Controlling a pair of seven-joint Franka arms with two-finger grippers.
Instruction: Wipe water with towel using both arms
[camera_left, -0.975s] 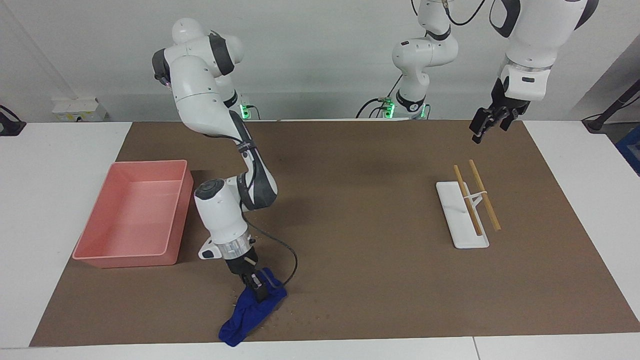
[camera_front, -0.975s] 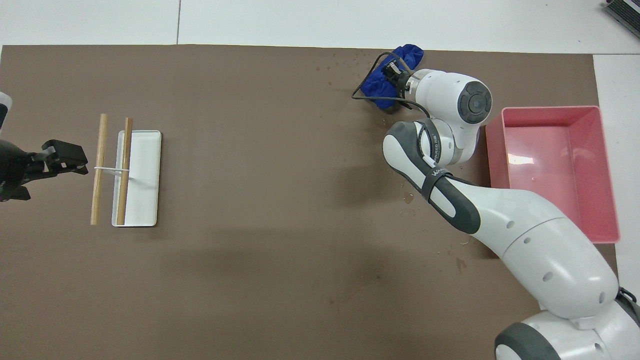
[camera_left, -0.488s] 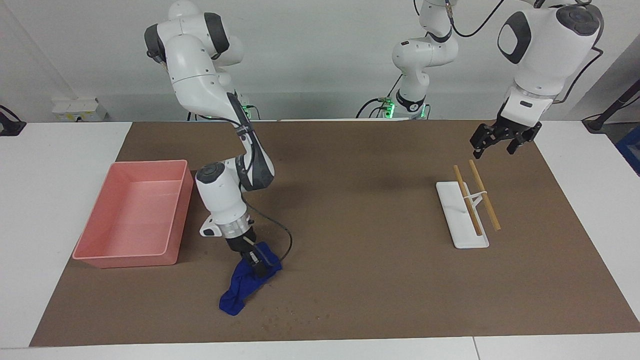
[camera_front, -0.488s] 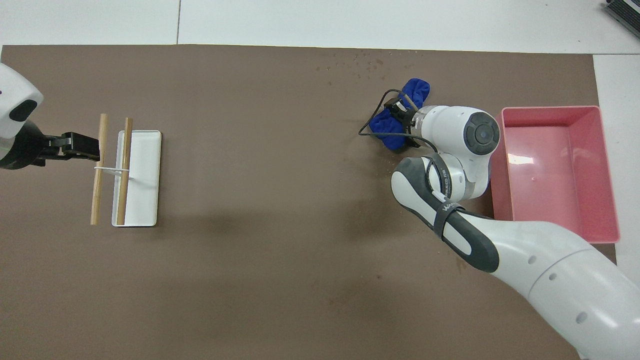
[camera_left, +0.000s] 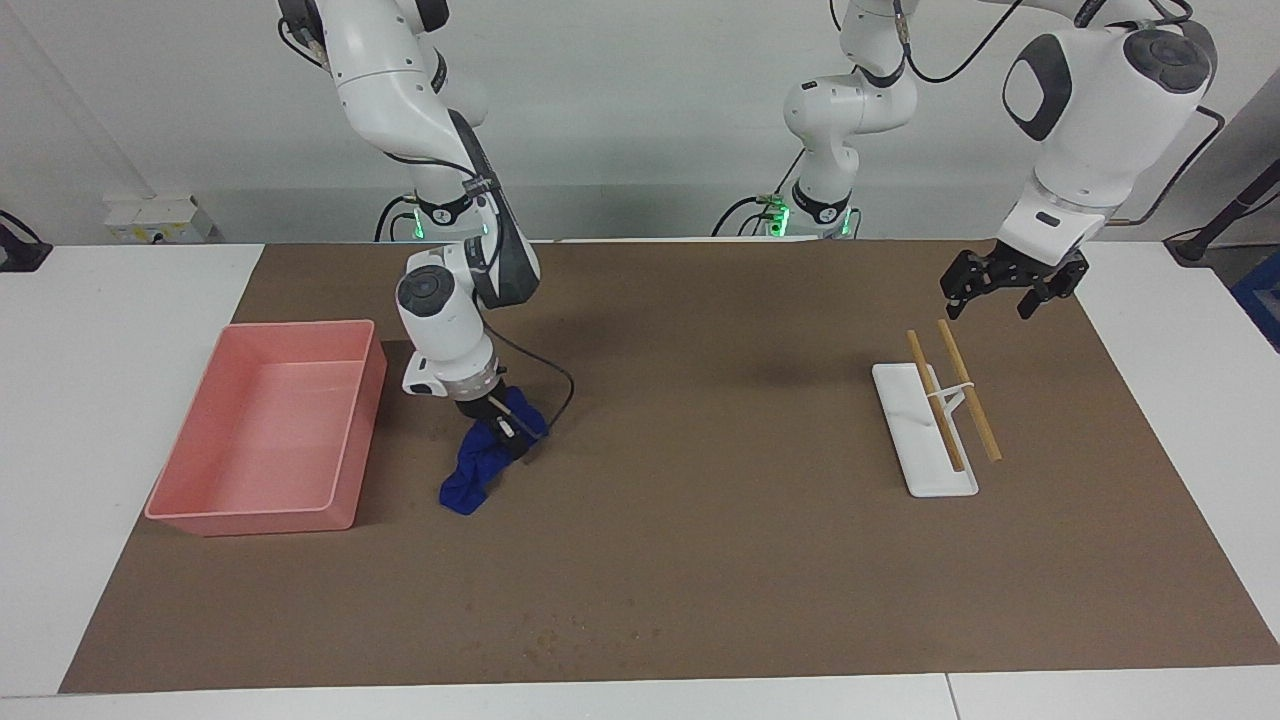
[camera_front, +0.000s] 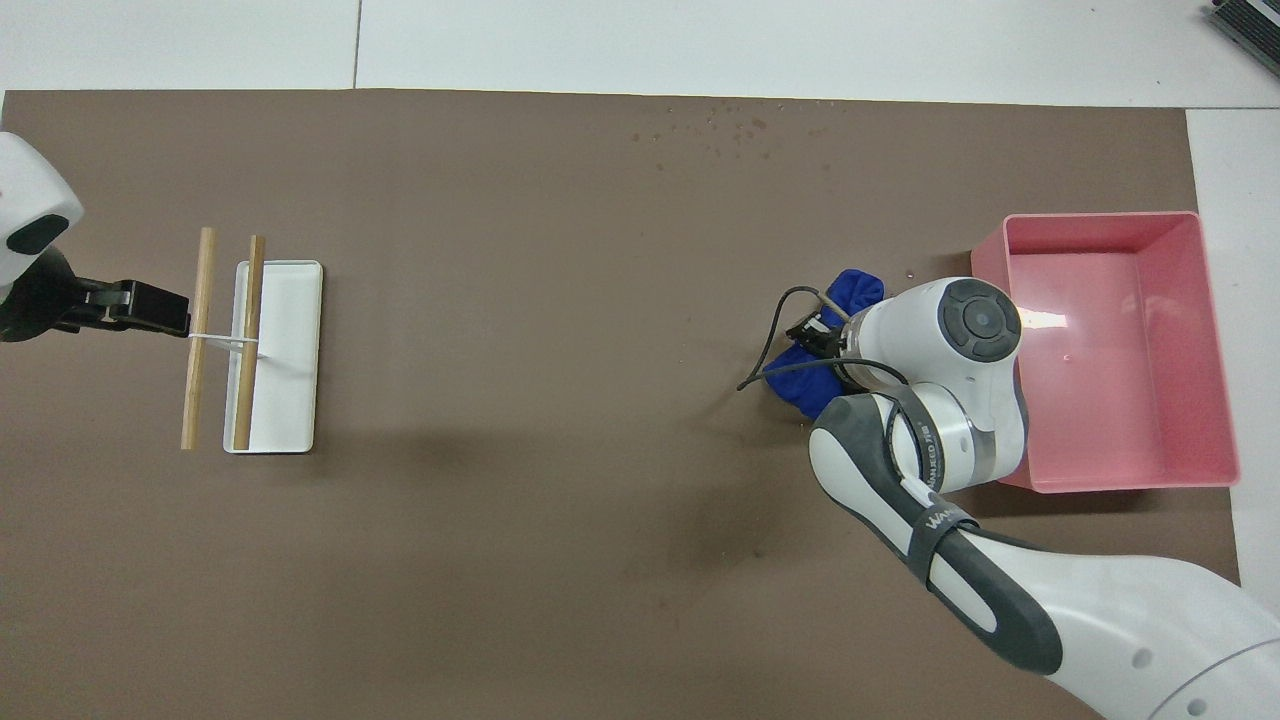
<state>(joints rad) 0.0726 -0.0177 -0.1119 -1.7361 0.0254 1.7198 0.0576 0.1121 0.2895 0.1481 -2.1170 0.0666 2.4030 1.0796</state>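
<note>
While the right claw (camera_left: 510, 432) pinches it, the deep-blue towel (camera_left: 478, 468) trails crumpled on the mat; the left claw (camera_left: 1000, 290) gapes.

Facing view: high, across the counter (camera_left: 700, 560), looking at both robots. Overhead view: steeply down from robots' end. Both share the whole brown mat (camera_front: 520, 560), half-turned.

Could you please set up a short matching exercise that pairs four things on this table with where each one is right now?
Things:
1. towel
2. pink tray
3. water droplets
4. left end effector

Places:
A. over the wooden sticks on the white stand
B. at the right arm's end of the table
C. on the mat's edge farthest from the robots
D. gripped by the right end effector, beside the tray

Pairs: 1-D, 2-B, 3-C, 4-A
</note>
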